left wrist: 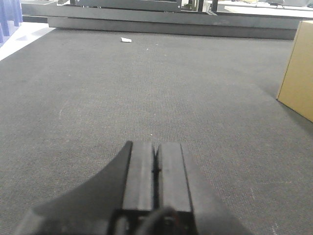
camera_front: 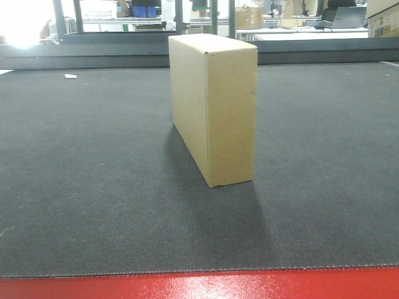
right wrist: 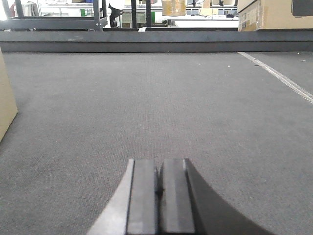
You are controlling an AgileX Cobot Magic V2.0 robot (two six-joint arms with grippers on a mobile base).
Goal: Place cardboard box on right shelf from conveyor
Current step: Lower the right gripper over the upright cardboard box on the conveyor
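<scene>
While the cardboard box (camera_front: 213, 109) stands on its long edge mid-conveyor (camera_front: 93, 199), untouched, the reach is judged the step in hand; the left gripper (left wrist: 155, 147) and right gripper (right wrist: 159, 164) are each seen pressed together, flanking it well apart, so both would need bringing inward against its broad faces

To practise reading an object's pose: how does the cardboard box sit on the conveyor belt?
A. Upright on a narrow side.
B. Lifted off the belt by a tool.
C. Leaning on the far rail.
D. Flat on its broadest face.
A: the cardboard box stands upright on a narrow side on the conveyor, broad faces vertical, nothing else touching it.
</scene>
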